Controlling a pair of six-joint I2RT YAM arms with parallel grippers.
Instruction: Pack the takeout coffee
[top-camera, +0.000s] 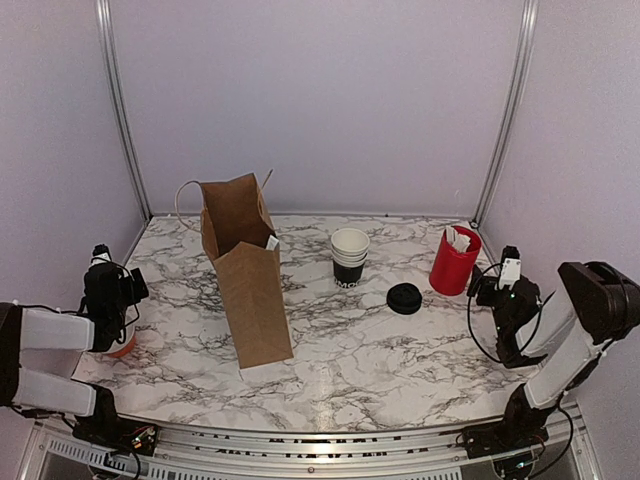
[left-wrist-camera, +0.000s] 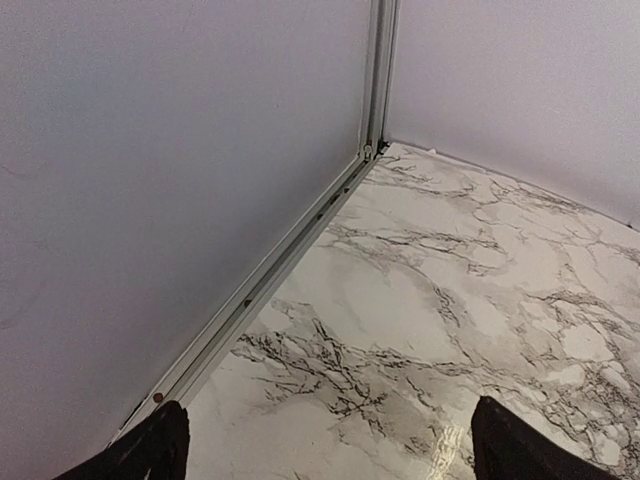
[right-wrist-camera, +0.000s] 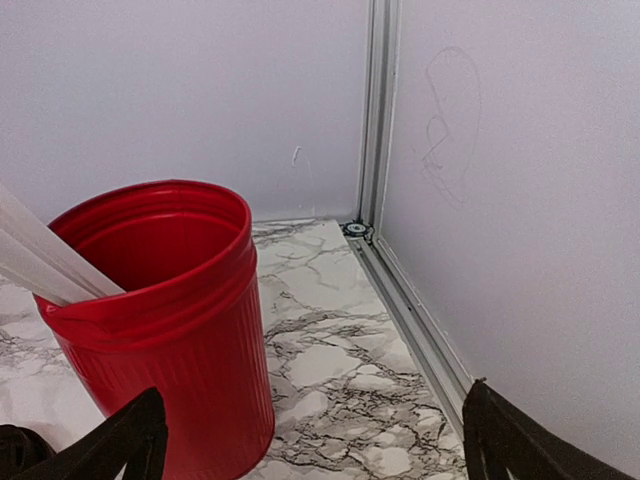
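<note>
No lidded takeout coffee shows in any view. A tall brown paper bag (top-camera: 247, 275) stands upright and open-topped at centre left of the marble table (top-camera: 400, 350). My left gripper (top-camera: 103, 262) (left-wrist-camera: 325, 440) is at the table's left edge, open over bare marble. At the right edge, my right gripper (top-camera: 506, 268) (right-wrist-camera: 310, 430) is open with nothing between its fingers, just right of a red ribbed canister (top-camera: 454, 262) (right-wrist-camera: 165, 310).
A stack of lidless white-rimmed black cups (top-camera: 349, 257) stands mid-table, with a loose black lid (top-camera: 404, 298) to its right. White sticks (right-wrist-camera: 40, 262) poke from the red canister. An orange object (top-camera: 122, 348) peeks out under the left arm. Walls close in left, right and back.
</note>
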